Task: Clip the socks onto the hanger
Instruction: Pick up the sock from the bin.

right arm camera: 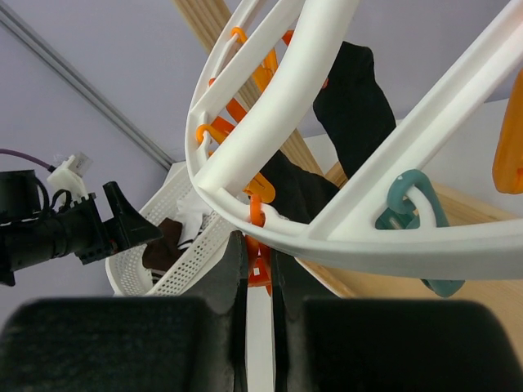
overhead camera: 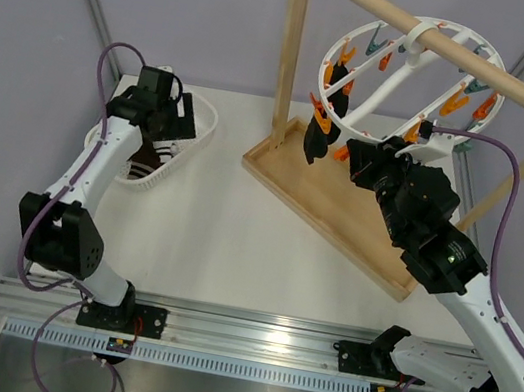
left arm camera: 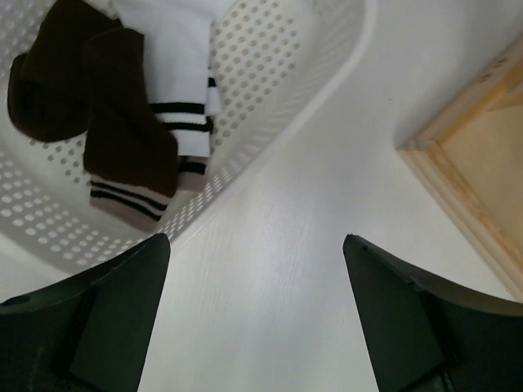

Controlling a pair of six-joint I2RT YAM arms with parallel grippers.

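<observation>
— Socks (left arm camera: 122, 139), dark brown and striped, lie heaped in the white mesh basket (left arm camera: 278, 90). In the wrist view they sit up and to the left of your left pincer (left arm camera: 255, 242). Its jaws stand wide apart over the bare surface (left arm camera: 270, 318), just beside the basket's rim, with nothing between them.

— And your right pincer (right arm camera: 258, 249)?

— You have it closed on an orange clip (right arm camera: 260, 273) hanging under the ring of the hanger (right arm camera: 270, 82). Dark socks (right arm camera: 353, 106) hang from clips just beyond it, near the wooden frame (overhead camera: 290, 49).
</observation>
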